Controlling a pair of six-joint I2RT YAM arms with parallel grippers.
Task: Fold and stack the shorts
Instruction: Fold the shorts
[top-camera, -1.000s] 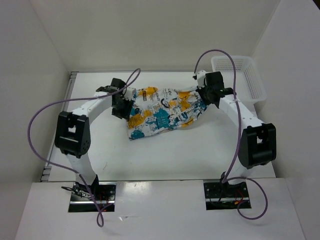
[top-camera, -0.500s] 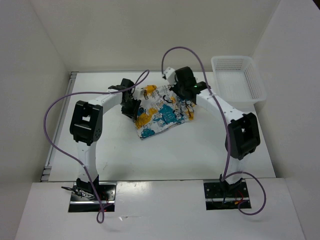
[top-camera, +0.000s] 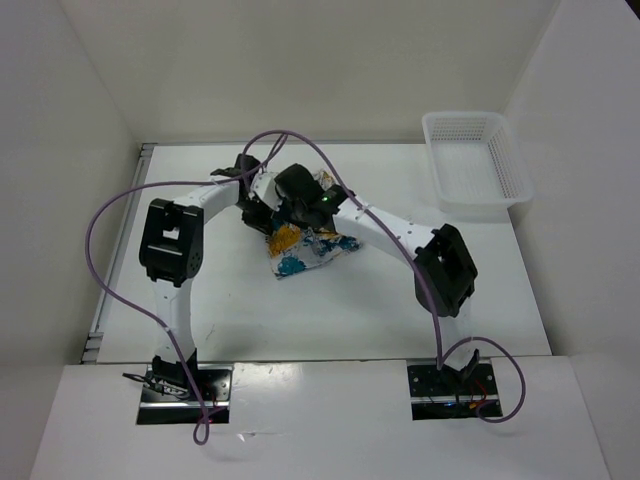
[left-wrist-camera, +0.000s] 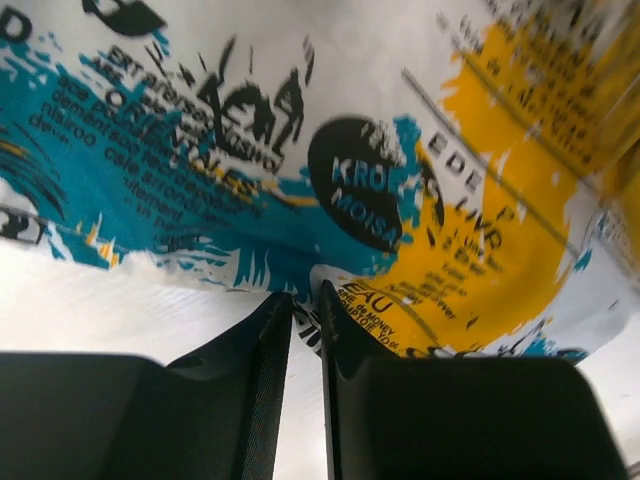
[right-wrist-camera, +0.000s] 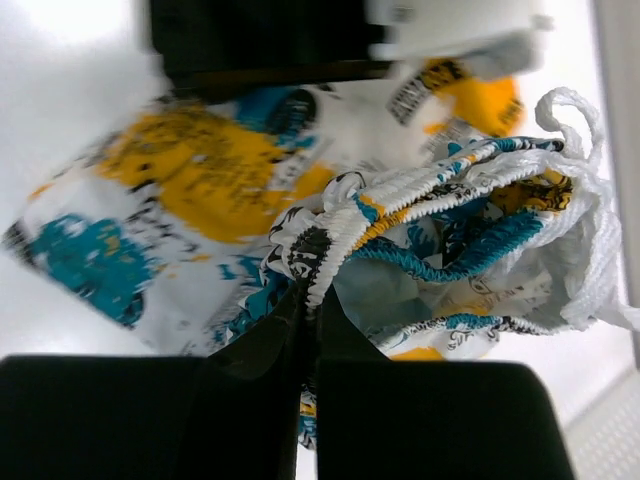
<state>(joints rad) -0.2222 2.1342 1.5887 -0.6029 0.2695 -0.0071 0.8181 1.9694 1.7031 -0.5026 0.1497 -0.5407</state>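
Over the last second the right pincer has swept across from the far side and now sits right up against the left pincer. It has dragged one edge of the shorts with it, so the cloth, spread wide a second ago, lies as a compact doubled bundle just beneath and in front of both pincers. We judge that the first fold is nearly made, with flattening and stacking still to come. The left pincer has narrowed in the same second. From above, the two wrists hide the grips, and we see only the bundle on the counter and the basket well apart from the right pincer. The right wrist view shows what that hides: its jaws are pressed together on the ribbed waistband, with a white drawstring loop hanging beside it. The left wrist view shows its jaws almost together at the printed hem, though we cannot tell whether cloth is pinched between them.
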